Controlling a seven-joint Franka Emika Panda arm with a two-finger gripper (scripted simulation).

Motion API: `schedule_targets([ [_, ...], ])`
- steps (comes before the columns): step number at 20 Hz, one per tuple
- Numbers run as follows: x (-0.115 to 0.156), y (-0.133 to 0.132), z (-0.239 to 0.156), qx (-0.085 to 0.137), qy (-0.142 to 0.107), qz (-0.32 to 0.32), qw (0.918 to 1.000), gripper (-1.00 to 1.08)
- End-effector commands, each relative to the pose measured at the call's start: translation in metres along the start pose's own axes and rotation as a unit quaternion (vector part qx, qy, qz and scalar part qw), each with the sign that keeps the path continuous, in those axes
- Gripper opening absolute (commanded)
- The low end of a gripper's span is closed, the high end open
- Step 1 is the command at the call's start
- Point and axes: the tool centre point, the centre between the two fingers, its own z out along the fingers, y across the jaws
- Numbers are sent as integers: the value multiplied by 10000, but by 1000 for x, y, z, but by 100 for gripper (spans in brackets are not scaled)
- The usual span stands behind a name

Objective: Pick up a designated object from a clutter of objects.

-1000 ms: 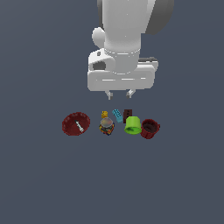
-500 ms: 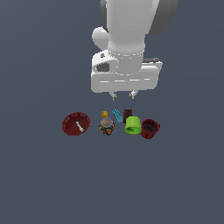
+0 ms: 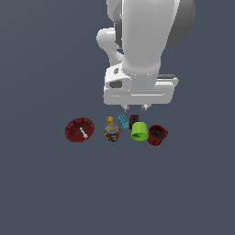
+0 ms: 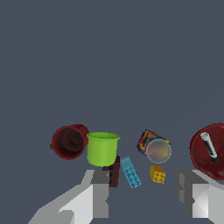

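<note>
Our gripper (image 4: 142, 197) hangs wide open and empty; the dark red cup (image 3: 157, 135), right of centre, touches the lime green cup (image 3: 139, 131), so we risk nudging or grabbing green instead.

Matt ribbed dark red cup (image 3: 157, 134), smooth plastic-looking lime green cup (image 4: 102, 148), glossy white arm housing (image 3: 146, 41).

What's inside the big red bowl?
A small white stick-shaped piece lies inside the wide dark red bowl. In the wrist view the bowl is cut off by the picture's edge, so part of its inside is unseen.
</note>
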Motion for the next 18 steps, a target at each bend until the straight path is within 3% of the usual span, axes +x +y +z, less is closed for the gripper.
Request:
schedule_targets([
  [1,4,-10,11,25,-169,170,9997,28],
  [9,16,-54,59,44,-908,910,9917,28],
  [18,18,-106,121,-129,-1794,1763,9678,28],
])
